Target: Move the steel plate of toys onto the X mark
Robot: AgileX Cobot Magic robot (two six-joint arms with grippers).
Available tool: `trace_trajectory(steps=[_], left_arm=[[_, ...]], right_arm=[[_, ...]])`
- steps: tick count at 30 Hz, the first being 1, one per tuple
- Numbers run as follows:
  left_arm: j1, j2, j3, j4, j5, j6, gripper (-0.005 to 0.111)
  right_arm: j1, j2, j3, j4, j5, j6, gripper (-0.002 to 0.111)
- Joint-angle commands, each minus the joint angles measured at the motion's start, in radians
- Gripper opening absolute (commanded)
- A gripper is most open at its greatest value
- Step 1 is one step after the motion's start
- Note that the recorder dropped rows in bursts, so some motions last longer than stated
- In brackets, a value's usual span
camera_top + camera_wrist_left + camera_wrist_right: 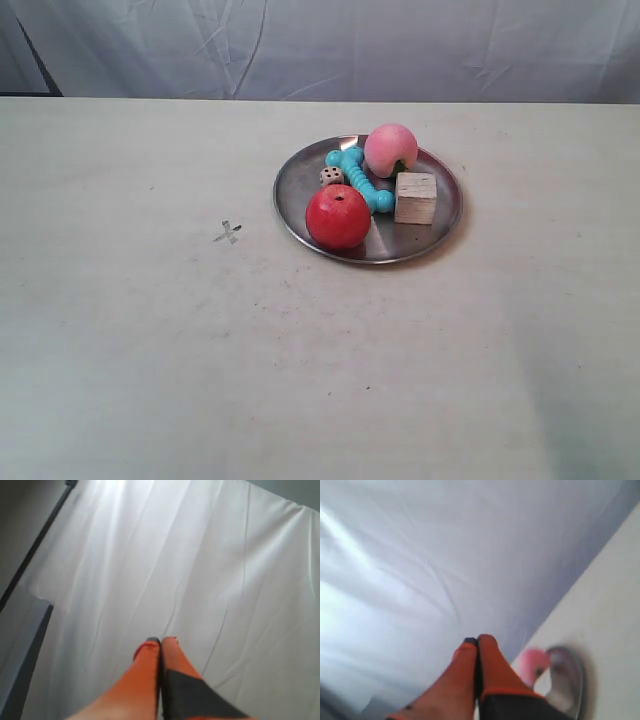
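Our left hand has its two orange fingers pressed together tip to tip and grips nothing. Behind it we see a creased white cloth. Our right hand is pressed together in the same way and is also empty. Past its fingers the bench comes into view. There, badly blurred, we make out the peach and part of the steel plate, the rest being cut off by the hand and the picture's edge.

In the exterior view the steel plate sits on the bench. It carries a red apple at its near rim and a turquoise bone partly behind the apple. A small die lies beside the bone and a wooden cube stands further along. The peach hides a stretch of the far rim. The X mark is drawn on the bench apart from the plate, toward that view's left.
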Motion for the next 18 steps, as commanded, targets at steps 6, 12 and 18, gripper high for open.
trace_trajectory(steps=[6,12,18], left_arm=[[-0.132,0.643,-0.368,0.052,0.290,-0.036,0.000],[-0.260,1.000,-0.511,-0.026,0.422,-0.027,0.000],[-0.369,1.202,-0.584,-0.053,0.508,0.040,0.000]], right_arm=[[-0.004,-0.007,0.000,-0.166,-0.341,-0.084,0.000],[-0.004,-0.007,-0.071,-0.208,-0.243,-0.084,0.000],[-0.004,0.046,-0.170,-0.287,-0.190,-0.084,0.000]])
